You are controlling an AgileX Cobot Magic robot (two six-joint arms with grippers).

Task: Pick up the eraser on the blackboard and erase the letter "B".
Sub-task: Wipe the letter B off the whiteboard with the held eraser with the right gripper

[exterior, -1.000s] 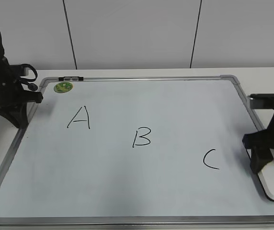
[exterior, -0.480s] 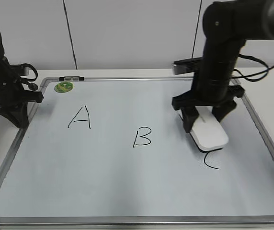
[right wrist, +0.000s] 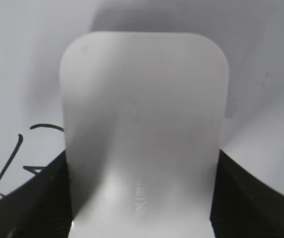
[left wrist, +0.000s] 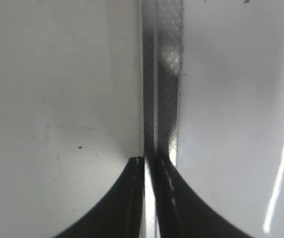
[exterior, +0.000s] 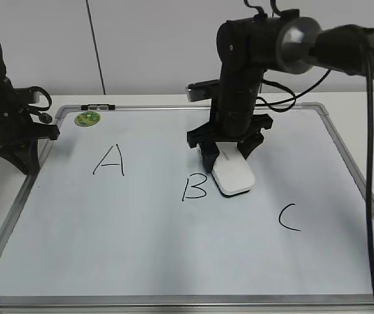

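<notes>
**Eraser moving towards the B**

Big white grey-framed blackboard (exterior: 174,261) lies flat. Right gripper (exterior: 229,159) is clamped on the glossy white plastic eraser (exterior: 233,175), now just right of the thin black marker letter "B" (exterior: 193,187). I'd guess a leftward swipe comes next. Left gripper (exterior: 18,152) holds the board steady at the far-left edge.

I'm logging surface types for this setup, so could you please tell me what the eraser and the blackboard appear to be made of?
The eraser looks like glossy white plastic: smooth, rounded corners, soft sheen in the right wrist view. The blackboard seems a smooth white coated panel, faintly reflective, bearing black marker letters; its frame looks like brushed grey metal, though painted plastic can't be excluded.
</notes>
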